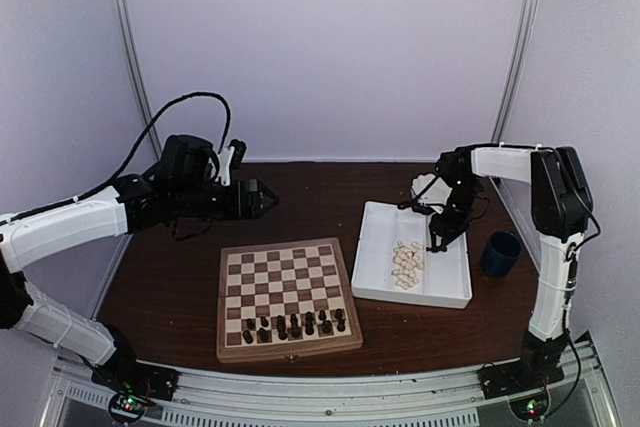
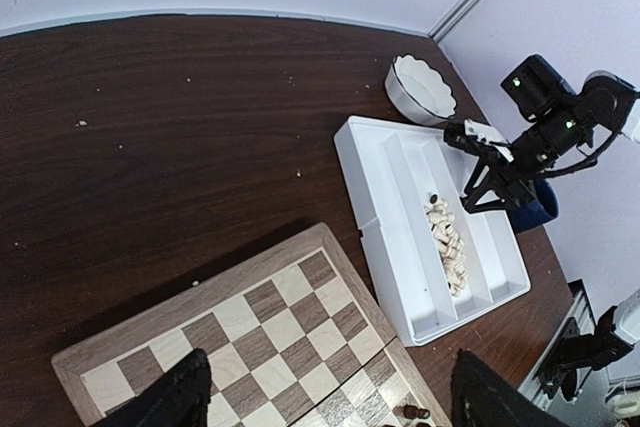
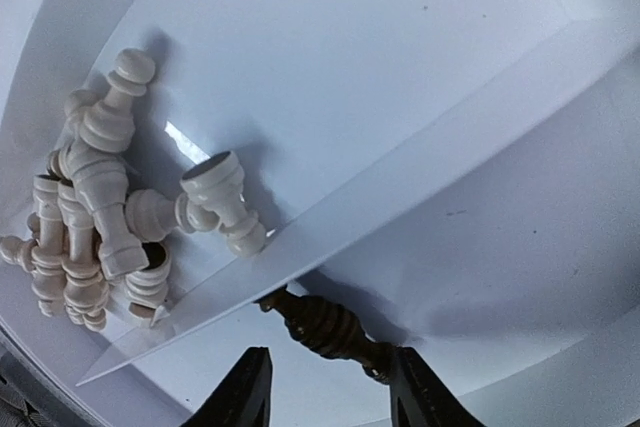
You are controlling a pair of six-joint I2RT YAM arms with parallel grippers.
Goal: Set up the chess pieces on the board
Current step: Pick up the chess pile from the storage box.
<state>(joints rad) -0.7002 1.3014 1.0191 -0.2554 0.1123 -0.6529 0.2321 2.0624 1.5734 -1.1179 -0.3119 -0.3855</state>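
A turned dark brown piece point(image 3: 325, 329) lies on its side in the glossy white plastic tray point(image 3: 430, 77), between the right jaws, which stand apart around it. Across a ridge, cream pieces point(image 3: 90, 207) lie heaped. The left jaws gape wide above the checkered wooden board point(image 1: 288, 292), which has dark pieces point(image 1: 295, 325) along its near edge.

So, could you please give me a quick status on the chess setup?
Left gripper open, hovering by the board. Right gripper open in the white tray, astride a lying dark piece. Cream pieces heaped past the divider.
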